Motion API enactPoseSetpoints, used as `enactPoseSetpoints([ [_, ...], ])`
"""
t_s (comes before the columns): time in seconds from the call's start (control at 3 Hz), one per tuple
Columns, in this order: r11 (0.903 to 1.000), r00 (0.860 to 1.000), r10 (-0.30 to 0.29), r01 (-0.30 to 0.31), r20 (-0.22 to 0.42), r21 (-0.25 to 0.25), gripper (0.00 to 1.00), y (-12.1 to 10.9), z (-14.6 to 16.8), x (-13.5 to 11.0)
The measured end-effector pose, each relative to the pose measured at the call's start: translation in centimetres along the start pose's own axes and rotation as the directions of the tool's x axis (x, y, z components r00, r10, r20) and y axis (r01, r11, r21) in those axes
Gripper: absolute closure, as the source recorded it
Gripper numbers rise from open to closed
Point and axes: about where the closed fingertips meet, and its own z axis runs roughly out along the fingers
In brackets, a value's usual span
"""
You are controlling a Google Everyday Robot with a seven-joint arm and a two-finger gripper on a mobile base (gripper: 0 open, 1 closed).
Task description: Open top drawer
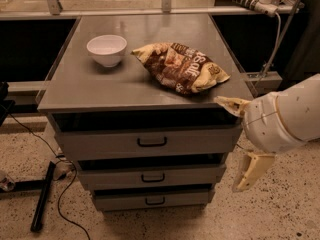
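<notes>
The top drawer [100, 143] is the widest of three grey metal drawers in a cabinet, with a small black loop handle [152, 142] at its centre. Its front stands close under the cabinet top, with a dark gap above it. My gripper [240, 138] is at the cabinet's right side, level with the top drawer's right end. It is open and empty. One tan finger [231, 104] reaches by the cabinet top's right corner, and the other finger [249, 171] hangs lower beside the middle drawer [110, 176].
A white bowl [106, 49] and a brown chip bag [181, 66] lie on the cabinet top [90, 91]. The bottom drawer [120, 200] is narrowest. Black cables and a black stand leg [42, 196] lie on the speckled floor at left. A rail and a power strip [250, 0] run behind.
</notes>
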Motion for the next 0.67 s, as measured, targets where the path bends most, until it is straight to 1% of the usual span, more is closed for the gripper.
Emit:
enactPoseSetpoints([
  [0.33,1.0000,1.000,0.002,-0.002,0.000,-0.002,0.00,0.0,0.1,0.0],
  [0.67,0.9996,1.000,0.026,-0.026,-0.016,-0.013,0.00,-0.2,2.4,1.6],
])
